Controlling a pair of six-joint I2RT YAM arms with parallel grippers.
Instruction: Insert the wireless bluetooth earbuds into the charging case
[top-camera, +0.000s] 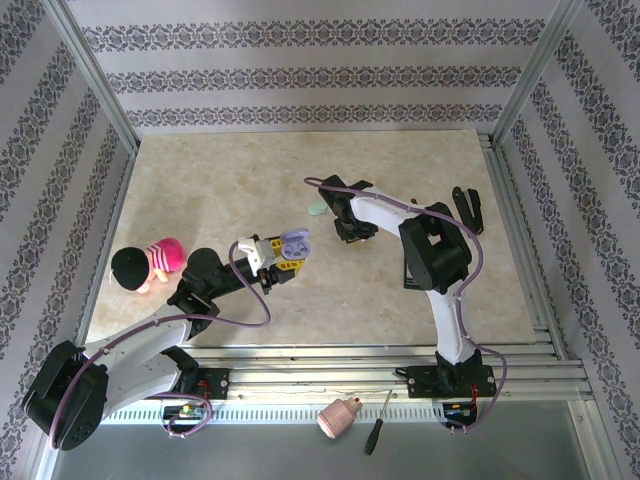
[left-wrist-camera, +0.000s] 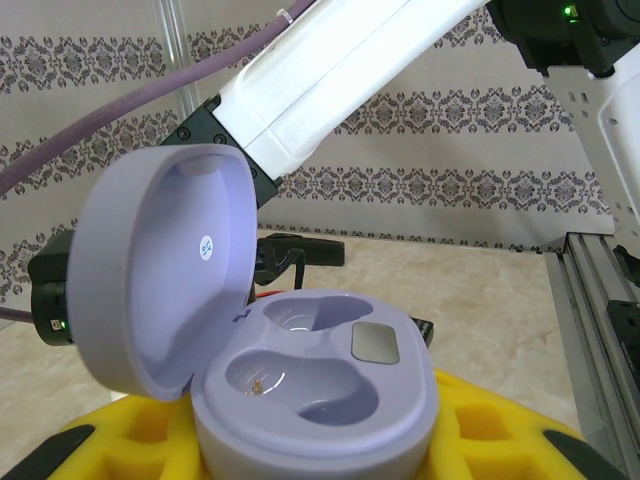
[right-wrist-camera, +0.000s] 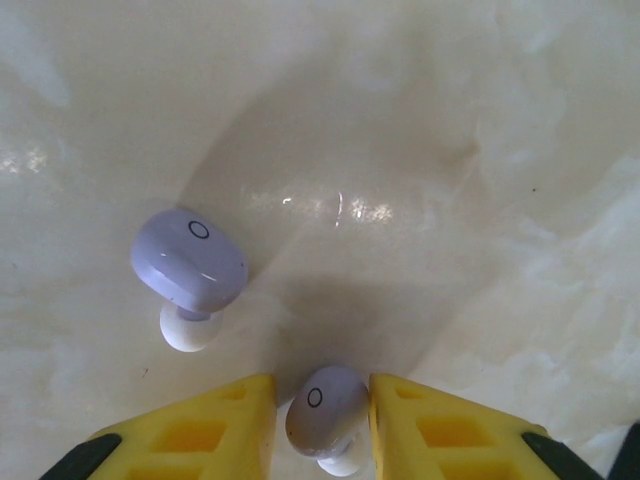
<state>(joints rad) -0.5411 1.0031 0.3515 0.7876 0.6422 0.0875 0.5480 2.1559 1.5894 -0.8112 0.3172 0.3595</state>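
One glossy rounded lilac earbud (right-wrist-camera: 325, 408) sits between yellow jaws.

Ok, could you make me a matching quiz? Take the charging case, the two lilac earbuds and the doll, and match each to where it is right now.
1. charging case
2. upper earbud in the right wrist view
3. lower earbud in that view
4. doll

a. between the right claw's open fingers
b. at the left edge of the table
c. lying loose on the table
d. in the left claw, lid open

Pairs: 1-d, 2-c, 3-a, 4-b
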